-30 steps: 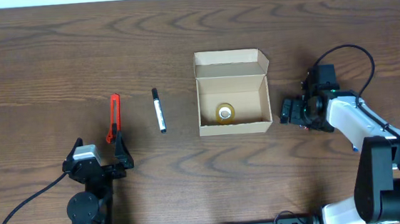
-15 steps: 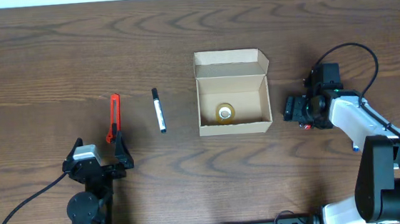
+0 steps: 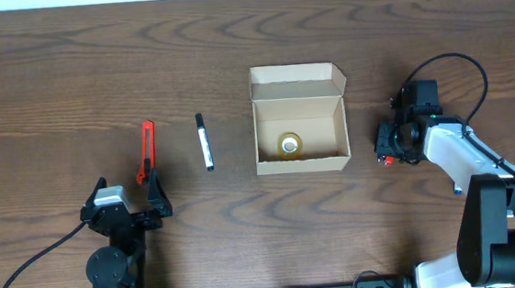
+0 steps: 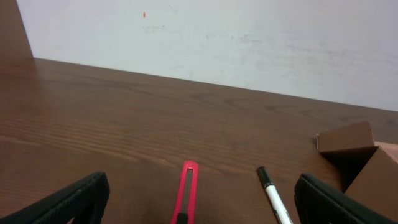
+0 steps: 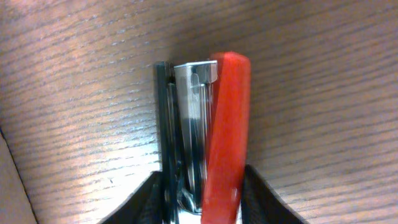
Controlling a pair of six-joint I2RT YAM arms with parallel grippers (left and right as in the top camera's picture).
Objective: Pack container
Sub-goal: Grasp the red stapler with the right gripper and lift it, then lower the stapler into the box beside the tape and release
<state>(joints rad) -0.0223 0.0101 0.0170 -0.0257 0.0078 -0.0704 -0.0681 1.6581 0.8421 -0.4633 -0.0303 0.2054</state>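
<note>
The container (image 3: 302,165) is a tan cardboard box standing open at the table's centre, lid flap up at the back, with a tape roll (image 3: 290,144) inside. Just right of the box, my right gripper (image 3: 388,143) is shut on a red and metal stapler (image 5: 227,124) that lies on the table, one finger on each side of it (image 5: 202,199). A red utility knife (image 3: 146,151) and a black-capped white pen (image 3: 204,142) lie left of the box. My left gripper (image 3: 124,205) stands open in front of the knife (image 4: 186,193), holding nothing, with the pen (image 4: 270,193) toward its right finger.
The box's flap (image 4: 348,140) shows at the right edge of the left wrist view. A white wall (image 4: 217,37) rises beyond the far table edge. The right arm's black cable (image 3: 458,64) loops above the table.
My right gripper's jaws have closed from wide open onto the stapler. The left arm, the box, the knife and the pen have not moved.
</note>
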